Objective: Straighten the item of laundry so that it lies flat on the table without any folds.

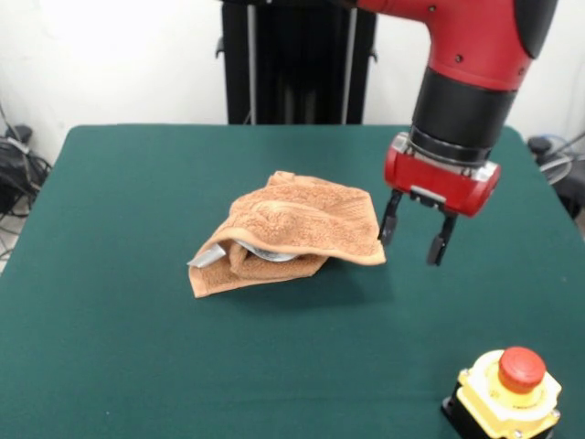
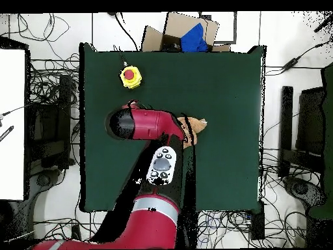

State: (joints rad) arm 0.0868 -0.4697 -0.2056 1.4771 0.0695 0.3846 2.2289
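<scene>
The item of laundry [image 1: 292,229] is an orange-tan terry towel lying crumpled and folded over itself near the middle of the green table [image 1: 119,320]. A shiny silver-grey object pokes out at its lower left. My gripper [image 1: 417,234] hangs open just off the towel's right edge, above the table, with nothing between its fingers. In the overhead view the red arm covers most of the towel [image 2: 195,127]; only a small tan part shows beside it, and the gripper itself is hidden.
A yellow box with a red emergency-stop button [image 1: 512,389] sits at the near right corner in the front view, also seen as the yellow box [image 2: 131,77] in the overhead view. Cables, a cardboard box and equipment lie on the floor around the table.
</scene>
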